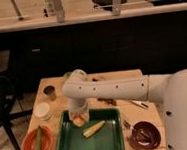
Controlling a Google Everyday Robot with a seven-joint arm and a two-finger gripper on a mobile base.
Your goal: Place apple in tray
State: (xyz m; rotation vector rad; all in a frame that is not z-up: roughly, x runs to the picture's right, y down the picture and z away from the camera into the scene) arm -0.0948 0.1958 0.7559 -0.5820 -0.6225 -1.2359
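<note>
Camera view: the tool point(79, 117) hangs over the far left corner of the green tray point(74, 147), its fingers closed around the orange-yellow apple point(79, 120), just above the tray floor. A pale corn piece point(94, 129) lies beside it in the tray on the wooden worktop point(122, 79).
</note>
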